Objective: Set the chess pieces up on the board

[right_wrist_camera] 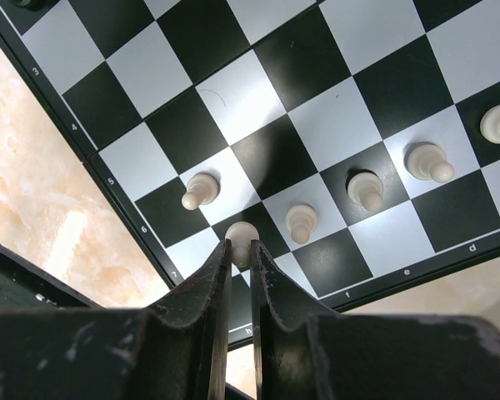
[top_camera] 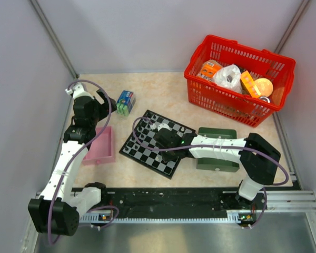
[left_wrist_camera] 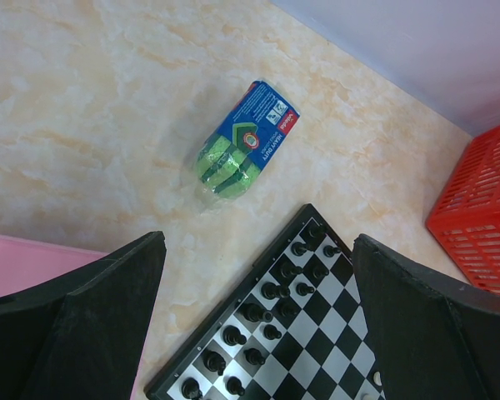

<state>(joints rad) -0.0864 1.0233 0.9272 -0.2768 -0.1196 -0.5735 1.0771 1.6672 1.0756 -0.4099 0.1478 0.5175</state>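
Board (top_camera: 145, 153) lies under right gripper (right_wrist_camera: 241, 252), ahead of left gripper (left_wrist_camera: 258, 246). Left gripper spread wide, holding nothing. Right gripper pinched narrow on pale pawn (right_wrist_camera: 241, 232). More pale pieces (right_wrist_camera: 301, 222) just beyond its fingertips. Dark pieces (left_wrist_camera: 272, 291) between left fingers.

A beige marble-patterned desk (top_camera: 163, 89) is boxed in on three sides by plain pale grey-lilac walls (top_camera: 147, 31), with slim silver metal posts (top_camera: 52, 37) in the back corners. The light is soft and even. A black slotted rail (top_camera: 168, 199) runs along the near edge.
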